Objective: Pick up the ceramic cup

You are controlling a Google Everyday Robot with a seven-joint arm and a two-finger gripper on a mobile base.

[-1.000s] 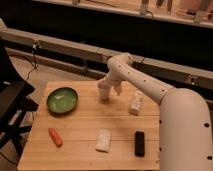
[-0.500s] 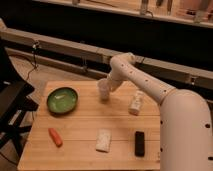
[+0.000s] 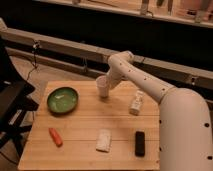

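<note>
Right now my gripper [image 3: 109, 80] hangs at the far side of the pale wooden table [image 3: 80, 131], at the end of my white forearm, which slopes down from the elbow at about 1 o'clock. The small plain white ceramic cup [image 3: 102, 88] is held upright just above the table near its 12 o'clock edge, tapering toward its base, long axis vertical. It lies at roughly 7 o'clock from my gripper, so close that the two look to be touching or overlapping. Whether the gripper is around the cup or only on its wall, I cannot tell. Nor can I tell how far open the gripper is, but it has hold of the cup. The round green bowl [image 3: 62, 99] sits at the cup's 8 o'clock, and the white bottle-shaped object [image 3: 136, 103] at its 4 o'clock. Both are well apart from it, so I judge that neither crowds a straight lift. As I see it, the move depends on the gripper bracketing the cup wall from the 1 o'clock side.
</note>
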